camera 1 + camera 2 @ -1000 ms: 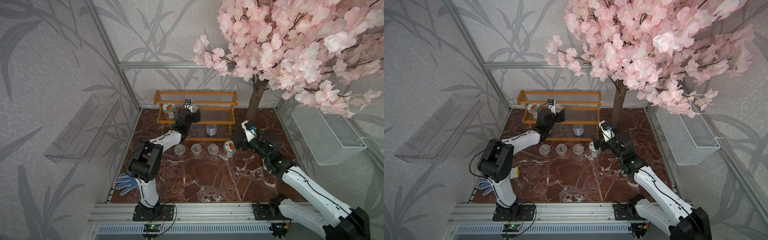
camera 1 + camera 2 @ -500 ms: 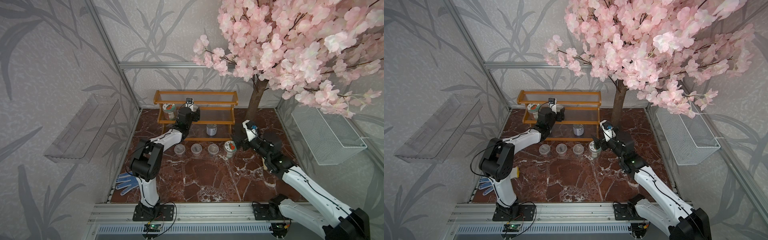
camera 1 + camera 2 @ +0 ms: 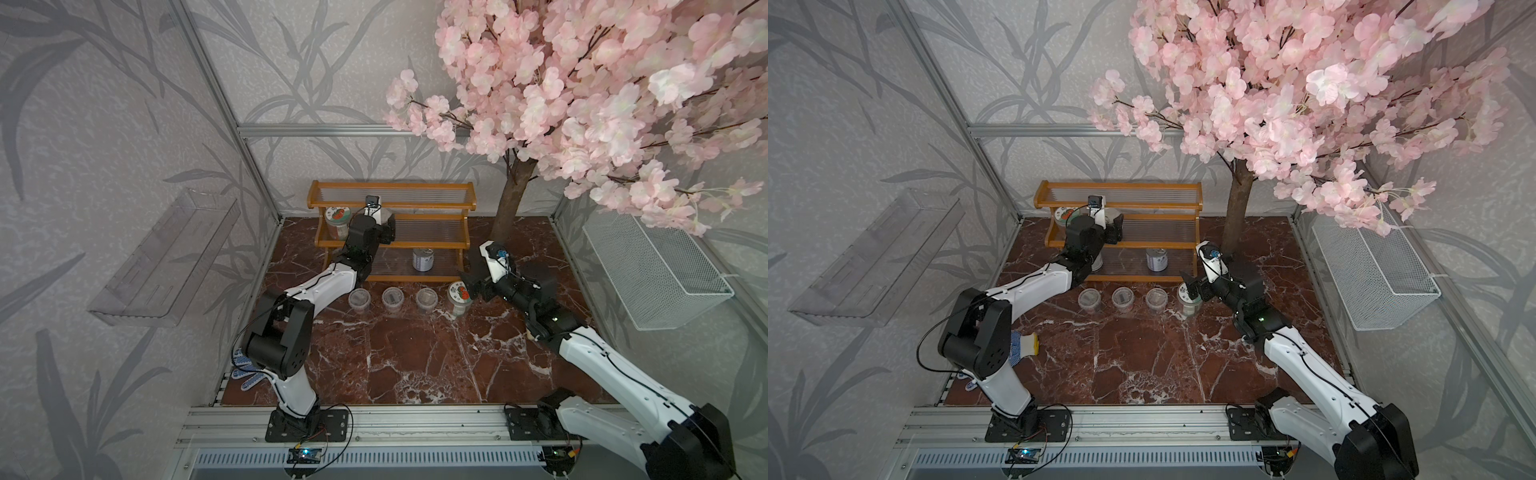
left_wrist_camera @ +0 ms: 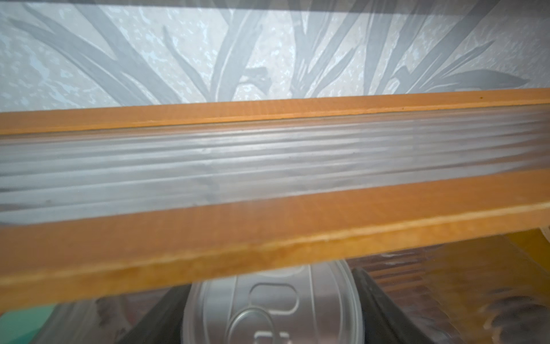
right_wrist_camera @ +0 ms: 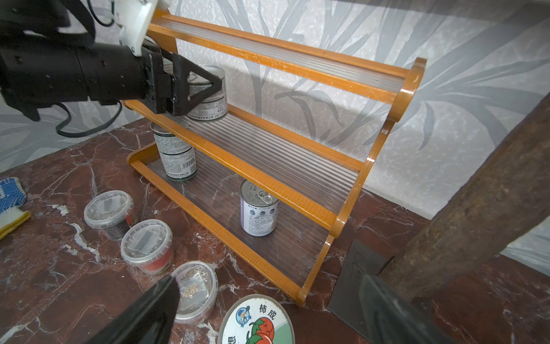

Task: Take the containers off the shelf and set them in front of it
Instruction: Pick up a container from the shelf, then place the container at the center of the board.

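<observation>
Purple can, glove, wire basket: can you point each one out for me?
Purple can [image 5: 259, 219]: right wrist view, on its label.
Glove [image 5: 10, 193]: right wrist view, on its blue dotted palm.
Wire basket [image 3: 656, 270]: a top view, on its mesh side.

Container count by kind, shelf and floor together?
Clear lidded cups: 3
Glass jars: 2
Tin cans: 3
Total: 8
</observation>
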Tool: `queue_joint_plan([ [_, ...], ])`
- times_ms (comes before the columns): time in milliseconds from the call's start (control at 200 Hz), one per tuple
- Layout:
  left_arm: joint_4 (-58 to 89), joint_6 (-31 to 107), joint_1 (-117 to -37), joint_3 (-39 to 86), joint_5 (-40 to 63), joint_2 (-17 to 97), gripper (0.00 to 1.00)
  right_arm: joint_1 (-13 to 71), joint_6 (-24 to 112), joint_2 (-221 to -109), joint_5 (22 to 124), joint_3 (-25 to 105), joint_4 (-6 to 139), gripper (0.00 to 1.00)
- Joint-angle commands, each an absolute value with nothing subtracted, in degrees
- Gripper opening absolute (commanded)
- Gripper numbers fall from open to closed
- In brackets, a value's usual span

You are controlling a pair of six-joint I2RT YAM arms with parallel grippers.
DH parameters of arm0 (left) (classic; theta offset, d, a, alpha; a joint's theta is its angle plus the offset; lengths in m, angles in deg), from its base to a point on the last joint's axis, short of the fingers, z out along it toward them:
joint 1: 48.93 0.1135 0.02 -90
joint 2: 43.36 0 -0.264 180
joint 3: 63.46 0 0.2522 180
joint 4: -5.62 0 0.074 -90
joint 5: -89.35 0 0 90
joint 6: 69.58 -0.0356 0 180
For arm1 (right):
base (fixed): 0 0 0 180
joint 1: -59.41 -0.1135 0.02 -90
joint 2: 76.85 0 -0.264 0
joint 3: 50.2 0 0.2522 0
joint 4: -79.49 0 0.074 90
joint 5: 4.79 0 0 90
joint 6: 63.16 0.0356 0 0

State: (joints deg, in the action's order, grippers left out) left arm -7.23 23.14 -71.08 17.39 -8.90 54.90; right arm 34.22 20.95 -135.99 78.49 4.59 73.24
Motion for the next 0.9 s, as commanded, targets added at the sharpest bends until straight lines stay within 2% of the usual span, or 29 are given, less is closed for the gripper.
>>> queue_joint_plan([
  [0, -3.72, 24.10, -71.43, 16.15, -7.91, 51.01, 0.71, 34.43, 21.32, -136.35, 77.17, 6.22, 76.05, 0.99],
  [175, -0.63, 25.04, -71.95, 9.42, -7.82, 41.88, 0.71, 34.39, 21.61, -136.19, 76.84, 5.96, 76.45, 0.99],
  [295, 8.26, 25.89, -73.15, 6.78, -7.66, 33.61, 0.71, 34.46, 21.78, -136.52, 74.02, 5.77, 76.93, 0.99],
  [630, 24.22, 37.73, -79.34, -11.07, -19.38, 7.10, 0.72, 34.75, 21.75, -137.85, 69.84, 7.01, 77.00, 0.99],
  [900, 28.20, 47.52, -86.48, -21.94, -25.79, -0.70, 0.72, 34.88, 19.47, -139.55, 68.08, 9.50, 74.98, 0.99],
])
